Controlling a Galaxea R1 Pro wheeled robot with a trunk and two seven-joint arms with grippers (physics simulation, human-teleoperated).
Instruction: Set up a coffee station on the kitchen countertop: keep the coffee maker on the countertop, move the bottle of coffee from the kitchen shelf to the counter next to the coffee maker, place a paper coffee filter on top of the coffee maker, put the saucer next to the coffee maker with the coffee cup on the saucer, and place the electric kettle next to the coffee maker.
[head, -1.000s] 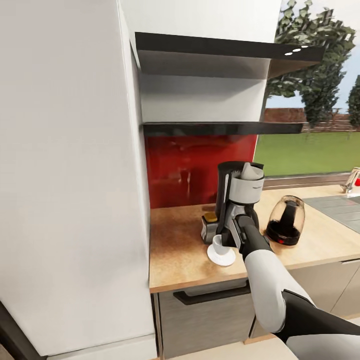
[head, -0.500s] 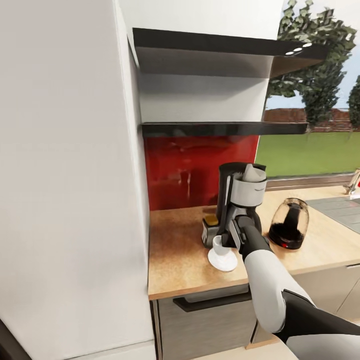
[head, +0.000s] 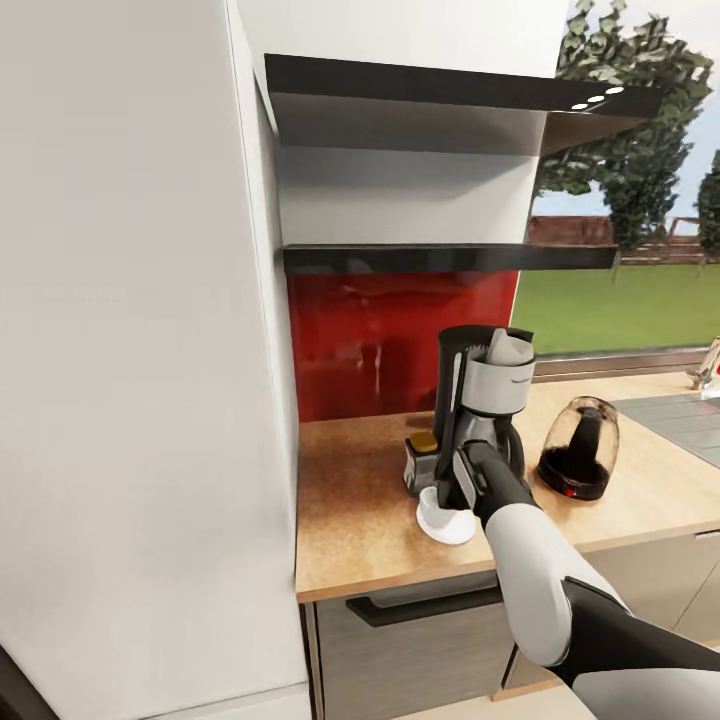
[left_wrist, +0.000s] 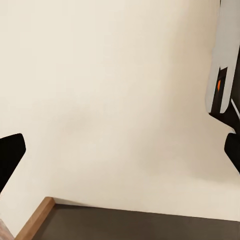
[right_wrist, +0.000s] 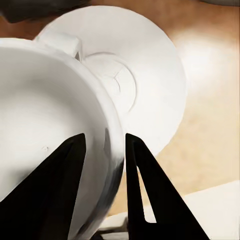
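The black-and-white coffee maker (head: 487, 400) stands on the countertop (head: 350, 520) with the paper coffee filter (head: 508, 347) on top. Close to its left side sits the bottle of coffee (head: 421, 460). In front of them lies the saucer (head: 447, 525), seen close in the right wrist view (right_wrist: 150, 65). My right gripper (head: 448, 492) (right_wrist: 105, 139) is shut on the rim of the coffee cup (head: 431, 502) (right_wrist: 40, 110), which hangs low over the saucer; I cannot tell if it touches. The electric kettle (head: 578, 448) stands right of the machine. My left gripper (left_wrist: 120, 152) is open, facing a cream surface.
A tall white cabinet (head: 130, 350) walls off the counter's left end. Two dark shelves (head: 440, 256) hang above a red backsplash (head: 370, 340). A grey inset panel (head: 680, 412) and a tap (head: 708, 366) lie at the far right. A drawer handle (head: 420, 602) sits below the counter edge.
The right gripper has come down with the cup, from just above the saucer to low over it. The head view shifted slightly a second ago; other things stayed put.
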